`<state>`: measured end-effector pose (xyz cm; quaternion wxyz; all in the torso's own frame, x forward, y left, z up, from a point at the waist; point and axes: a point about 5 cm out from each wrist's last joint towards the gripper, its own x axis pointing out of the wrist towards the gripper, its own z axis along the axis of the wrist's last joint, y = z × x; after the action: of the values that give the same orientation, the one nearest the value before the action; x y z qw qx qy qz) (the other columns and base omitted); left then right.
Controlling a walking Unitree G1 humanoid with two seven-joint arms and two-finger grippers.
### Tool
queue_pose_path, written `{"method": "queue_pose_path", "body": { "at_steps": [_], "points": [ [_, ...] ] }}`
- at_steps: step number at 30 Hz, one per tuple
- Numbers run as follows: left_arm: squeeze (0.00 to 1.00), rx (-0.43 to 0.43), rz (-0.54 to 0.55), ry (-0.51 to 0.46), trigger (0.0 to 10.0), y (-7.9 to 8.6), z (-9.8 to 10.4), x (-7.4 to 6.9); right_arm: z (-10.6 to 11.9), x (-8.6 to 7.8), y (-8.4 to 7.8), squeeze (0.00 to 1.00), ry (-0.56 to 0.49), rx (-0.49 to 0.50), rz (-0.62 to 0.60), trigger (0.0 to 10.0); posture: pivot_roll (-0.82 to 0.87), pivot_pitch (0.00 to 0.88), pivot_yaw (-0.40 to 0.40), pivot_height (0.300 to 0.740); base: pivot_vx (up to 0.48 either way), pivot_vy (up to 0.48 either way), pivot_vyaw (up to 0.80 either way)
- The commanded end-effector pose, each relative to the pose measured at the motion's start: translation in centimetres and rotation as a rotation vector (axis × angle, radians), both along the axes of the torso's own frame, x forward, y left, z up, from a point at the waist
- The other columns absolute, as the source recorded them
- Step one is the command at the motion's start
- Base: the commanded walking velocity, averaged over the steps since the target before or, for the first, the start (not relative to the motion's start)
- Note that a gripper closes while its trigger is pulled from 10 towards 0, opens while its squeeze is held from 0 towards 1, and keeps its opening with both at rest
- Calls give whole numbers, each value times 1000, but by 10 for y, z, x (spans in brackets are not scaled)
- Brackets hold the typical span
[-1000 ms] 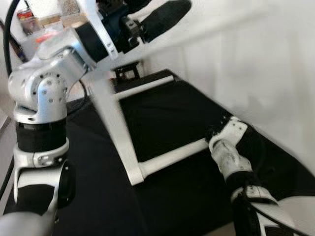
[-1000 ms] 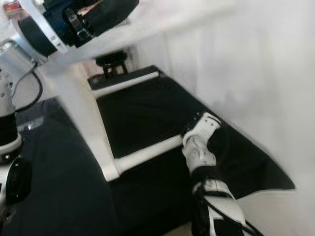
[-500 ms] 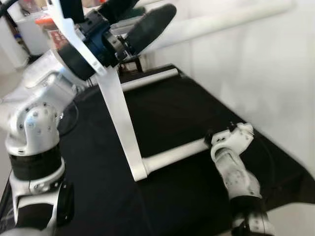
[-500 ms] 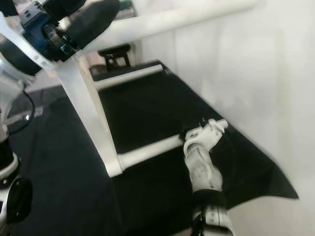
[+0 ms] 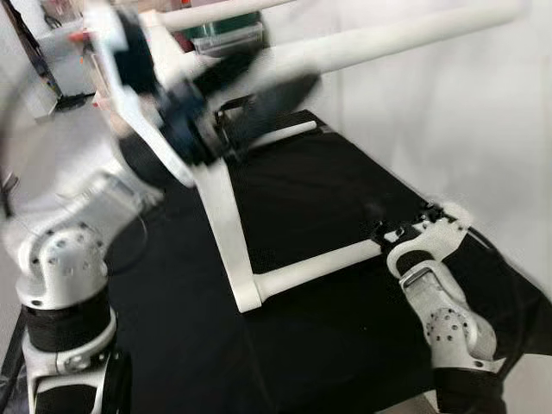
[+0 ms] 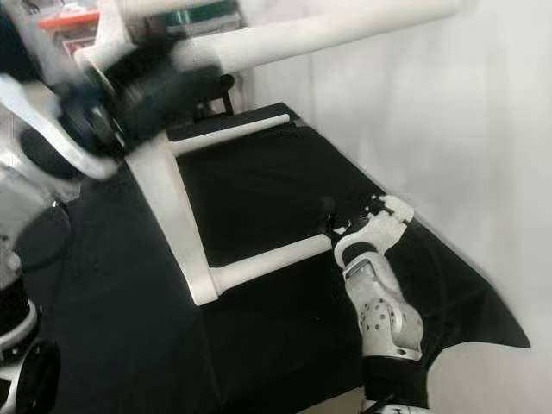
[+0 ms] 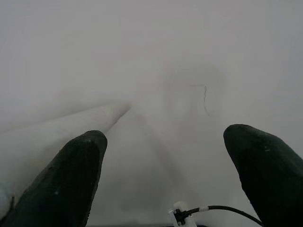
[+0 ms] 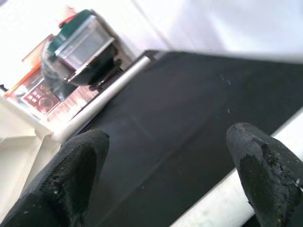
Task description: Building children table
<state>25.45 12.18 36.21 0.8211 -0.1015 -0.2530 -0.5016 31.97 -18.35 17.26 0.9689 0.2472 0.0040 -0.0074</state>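
Left gripper (image 5: 259, 90) sat up high, blurred in the head views, right beside the upper white round leg (image 5: 405, 34) of the white table frame (image 5: 226, 233). Left wrist view showed its 2 black fingers (image 7: 71, 179) spread wide apart with nothing between them, just a pale blurred surface and a faint leg shape beyond. Could not tell whether it touched the leg.

Right gripper (image 8: 165, 179) was low on the right, at the end of a lower table leg. Its 2 fingers (image 8: 71, 175) were also apart, not clamped; the white bar ran close under 1 fingertip in the right wrist view. Contact unclear.

Frame position: standing tilted on a black cloth (image 5: 319, 198), flat white table top on its edge, running from the raised left arm (image 5: 65, 259) down to a corner joint on the cloth. From that joint a lower table leg ran out toward the right arm (image 5: 440, 293). A 2nd table leg lay along the far edge of the cloth.

White wall (image 5: 466, 155) on the right side. Green-lidded storage bin (image 8: 80, 40) and a small black stool (image 6: 211, 95) sat past the far end of the cloth, with boxes near the bin.
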Motion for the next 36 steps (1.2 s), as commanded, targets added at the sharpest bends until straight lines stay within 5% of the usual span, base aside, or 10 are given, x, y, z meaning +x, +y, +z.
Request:
{"method": "queue_pose_path", "body": {
  "at_steps": [1, 7, 10, 12, 15, 19, 21, 25, 31, 36],
  "points": [
    [0, -8, 23, 15, 10000, 5, -2, 1, 1, -1, 7, 0, -4, -26, 32, 10000, -84, 0, 72, 740, 0, 0, 0],
    [0, -52, 31, -12, 10000, 11, 5, 1, 10, -1, 17, 0, -63, -85, 94, 10000, -78, 0, 70, 740, 0, 0, 0],
    [0, -58, 32, 6, 10000, 12, 1, 2, 14, 0, 22, 0, -97, -207, 126, 10000, -75, 0, 73, 740, 0, 0, 0],
    [0, -33, -14, 163, 10000, 5, -45, 3, 18, 4, 17, 0, -121, -371, 101, 10000, -72, 0, 72, 740, 0, 0, 0],
    [0, -30, -43, 286, 10000, -1, -81, 1, 20, 7, 11, 0, -134, -451, 77, 10000, -71, 0, 68, 740, 0, 0, 0],
    [0, -37, -34, 349, 10000, -4, -99, 1, 21, 8, 9, 0, -135, -463, 71, 10000, -70, 0, 59, 740, 0, 0, 0],
    [0, -76, 27, 424, 10000, -5, -121, 5, 23, 10, 7, 0, -136, -497, 64, 10000, -67, 0, 55, 740, 0, 0, 0],
    [0, -209, 152, 457, 10000, 6, -124, 20, 18, 11, 13, 0, -132, -505, 88, 10000, -59, 0, 47, 740, 0, 0, 0],
    [0, -184, 295, 491, 10000, 8, -144, 35, 16, 14, 18, 0, -150, -552, 103, 10000, -61, 0, 48, 740, 0, 0, 0],
    [0, -176, 286, 510, 10000, -2, -154, 40, 17, 16, 17, 0, -153, -573, 94, 10000, -70, 0, 53, 740, 0, -83, 0]
  ]
}}
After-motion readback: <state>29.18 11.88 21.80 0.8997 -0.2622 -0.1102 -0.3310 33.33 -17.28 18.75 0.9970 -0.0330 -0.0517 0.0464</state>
